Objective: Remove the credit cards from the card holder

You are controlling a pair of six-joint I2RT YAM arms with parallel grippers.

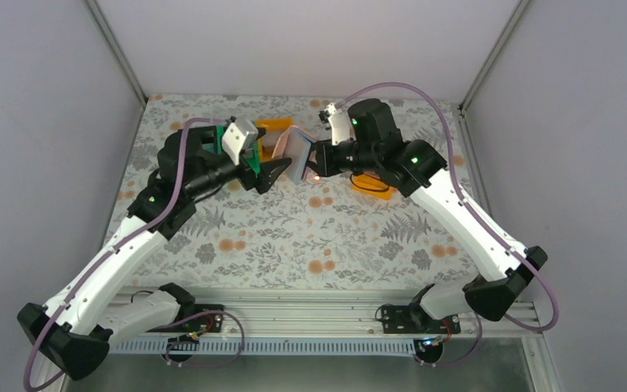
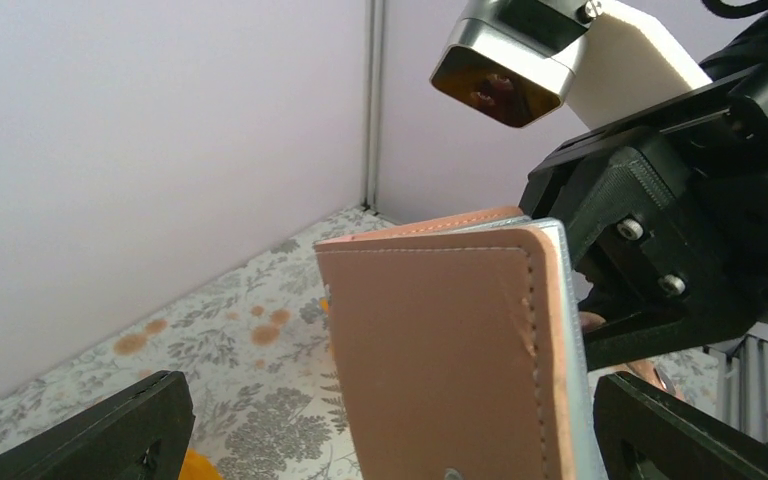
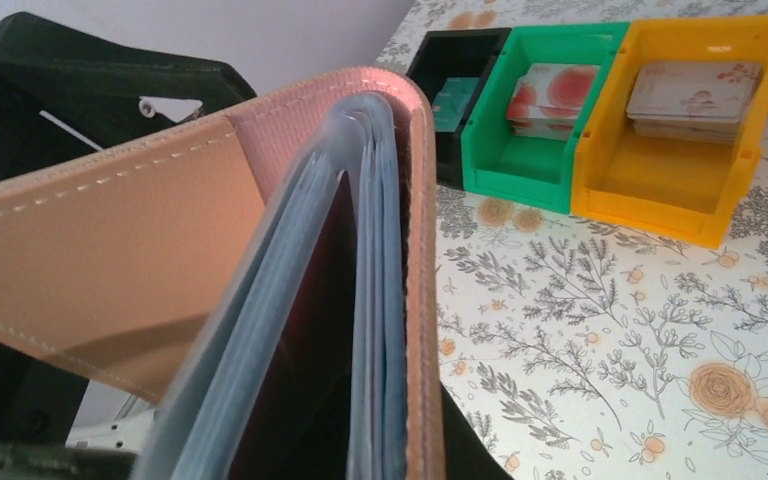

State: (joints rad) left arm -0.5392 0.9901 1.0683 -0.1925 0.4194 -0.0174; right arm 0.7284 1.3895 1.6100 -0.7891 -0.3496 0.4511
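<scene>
The card holder, brownish-pink outside, hangs upright above the far middle of the table. My right gripper is shut on its right side. The right wrist view looks down its half-open edge at pale blue sleeves and one dark red credit card tucked between them. My left gripper is open, with one finger left of the holder's cover and the other finger right of it; neither touches.
Black, green and orange bins stand in a row at the back, each with cards inside. An orange piece lies under my right arm. Enclosure walls stand close at the back and sides.
</scene>
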